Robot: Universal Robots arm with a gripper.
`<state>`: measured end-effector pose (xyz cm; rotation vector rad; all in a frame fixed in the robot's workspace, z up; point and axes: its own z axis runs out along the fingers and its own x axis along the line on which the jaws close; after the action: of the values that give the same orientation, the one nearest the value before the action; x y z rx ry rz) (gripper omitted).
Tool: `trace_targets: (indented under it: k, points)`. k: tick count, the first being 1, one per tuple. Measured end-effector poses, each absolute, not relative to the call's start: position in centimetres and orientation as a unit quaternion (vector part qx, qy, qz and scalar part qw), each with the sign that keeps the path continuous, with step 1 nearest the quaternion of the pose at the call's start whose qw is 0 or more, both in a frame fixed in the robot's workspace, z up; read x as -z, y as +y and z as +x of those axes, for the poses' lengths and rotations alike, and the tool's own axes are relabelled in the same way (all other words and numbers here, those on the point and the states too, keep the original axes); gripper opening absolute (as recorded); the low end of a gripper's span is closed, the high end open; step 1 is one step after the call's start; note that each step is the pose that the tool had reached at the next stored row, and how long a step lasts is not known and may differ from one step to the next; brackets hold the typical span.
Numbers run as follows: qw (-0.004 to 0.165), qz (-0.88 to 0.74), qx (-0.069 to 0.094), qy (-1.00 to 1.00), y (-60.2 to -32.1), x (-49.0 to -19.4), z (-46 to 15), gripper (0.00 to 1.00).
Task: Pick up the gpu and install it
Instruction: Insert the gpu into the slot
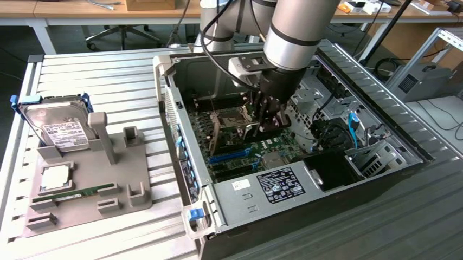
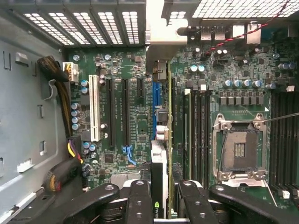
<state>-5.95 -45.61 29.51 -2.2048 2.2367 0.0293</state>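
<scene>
The gpu (image 2: 159, 163) stands on edge inside the open computer case (image 1: 239, 201), directly over the motherboard (image 2: 126, 70). Seen from the wrist camera it is edge-on, with a pale cooler face on one side and a thin green board edge on the other; a green logo shows on the part nearest the gripper. The card runs parallel to the expansion slots; it lies just beside the blue slot (image 2: 156, 102), between that slot and the empty processor socket (image 2: 239, 149); whether its connector edge touches any slot cannot be told. Its far end points toward the perforated rear wall (image 2: 84, 23) of the case.

The gripper (image 2: 164, 185) is clenched on the gpu; the black fingers (image 2: 140, 200) sit one on each flat face of the card, and the card fills the space between them. In the exterior view the arm (image 1: 296, 32) descends steeply into the case from above; the gripper sits low over the board, near the middle of the chassis.

Elsewhere on the board, a white slot (image 2: 95, 107) lies a few slots away from the card, on the side away from the socket; a bundle of sleeved cables (image 2: 60, 93) runs along the case wall beyond it.

Outside the case, toward the exterior view's left, a grey fixture (image 1: 90, 181) rests on the slatted table (image 1: 94, 76). A hard drive (image 1: 62, 130) with a white label leans upright at the fixture's far end; a square processor (image 1: 56, 177) and a narrow green memory stick (image 1: 79, 192) lie in pockets nearer the camera, just beside each other and well apart from the case.
</scene>
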Motion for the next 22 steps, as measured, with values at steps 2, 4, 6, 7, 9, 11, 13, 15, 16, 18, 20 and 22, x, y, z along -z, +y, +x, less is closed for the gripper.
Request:
trace_targets:
  k: [2, 4, 6, 7, 9, 11, 13, 15, 16, 18, 20, 22]
  points:
    - [0.000, -0.702, -0.009, 0.712, -45.6, -29.5, -6.2, 0.27]
    - [0.000, -0.702, -0.009, 0.712, -45.6, -29.5, -6.6, 0.27]
    - [0.000, -0.702, -0.009, 0.712, -45.6, -29.5, -7.0, 0.27]
    - [0.000, -0.702, -0.009, 0.712, -45.6, -29.5, -7.1, 0.27]
    - [0.001, -0.702, -0.009, 0.712, -45.6, -29.5, -7.4, 0.27]
    - [0.001, -0.702, -0.010, 0.712, -45.6, -29.4, -7.7, 0.27]
    - [0.002, -0.702, -0.009, 0.712, -45.6, -29.2, -7.8, 0.27]
    - [0.004, -0.703, -0.008, 0.711, -45.6, -29.0, -7.9, 0.27]
    - [0.004, -0.703, -0.007, 0.711, -45.6, -28.9, -8.0, 0.27]
    - [0.006, -0.703, -0.007, 0.711, -45.6, -28.9, -8.2, 0.27]
    - [0.006, -0.703, -0.007, 0.711, -45.6, -28.8, -8.4, 0.27]
    - [0.006, -0.703, -0.007, 0.711, -45.7, -28.8, -8.5, 0.27]
